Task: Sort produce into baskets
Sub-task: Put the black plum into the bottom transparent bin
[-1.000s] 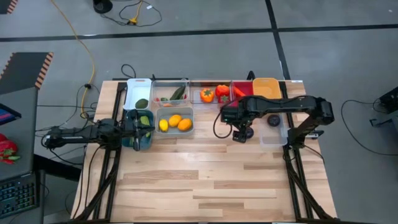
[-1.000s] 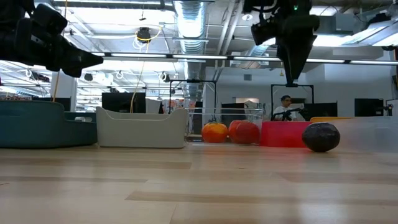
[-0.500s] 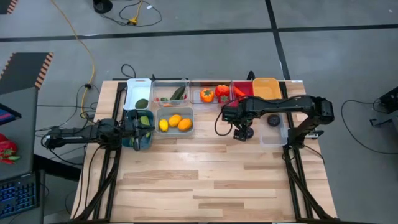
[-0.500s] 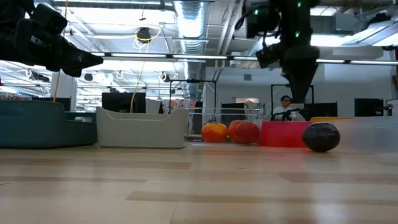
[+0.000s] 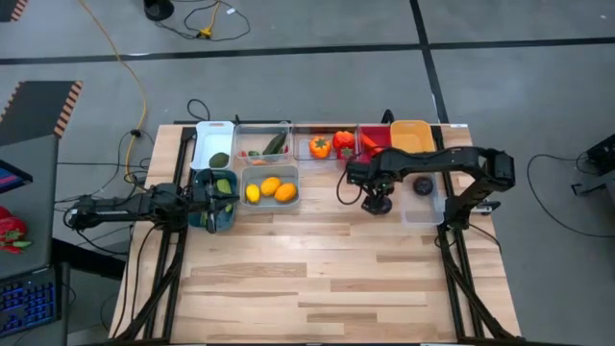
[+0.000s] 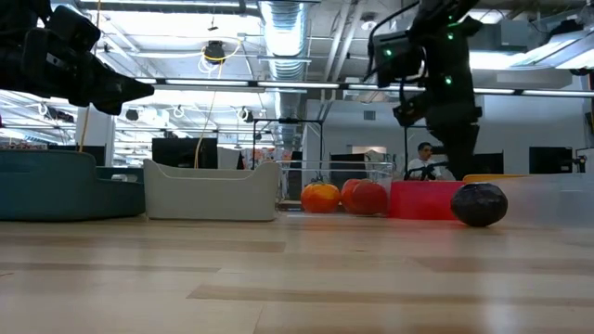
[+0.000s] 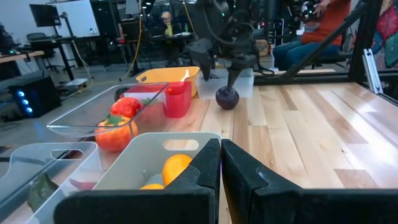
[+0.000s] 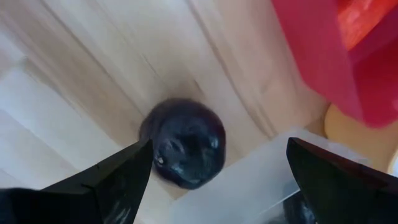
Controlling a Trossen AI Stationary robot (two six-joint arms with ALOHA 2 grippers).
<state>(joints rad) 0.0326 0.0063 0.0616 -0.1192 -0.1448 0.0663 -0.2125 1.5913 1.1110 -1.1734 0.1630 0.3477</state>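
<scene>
Item: purple ball (image 8: 185,149), a small dark round toy fruit with a dull, faintly dimpled skin.
Location: on the bare table (image 5: 317,269), just beside the clear tub (image 5: 420,207) at the right end of the row and near the red tub (image 5: 377,140); not yet in any basket.
Handling, judged: probably light and hard-shelled, not fragile; being round and smooth it would likely roll or squirt out of an off-centre pinch.
Where to grip, judged: across its widest part, one finger on each side, coming down from above.
Right gripper (image 8: 211,165): hangs above the ball with fingers spread wide on either side of it, holding nothing; in the high view the arm reaches in from the right over the tubs.
Left gripper (image 7: 221,163): fingers pressed together, nothing between them, parked over the teal tub (image 5: 210,202) at the left edge.
Already sorted: oranges or lemons (image 5: 270,188) in the grey-blue tub (image 5: 269,172); orange and red peppers (image 5: 330,145) in a clear tub; green pieces in the white tub (image 5: 212,144) and its neighbour.
Orange tub (image 5: 411,135): empty.
Brands, labels, writing: none legible on the ball, the tubs or the arms.
</scene>
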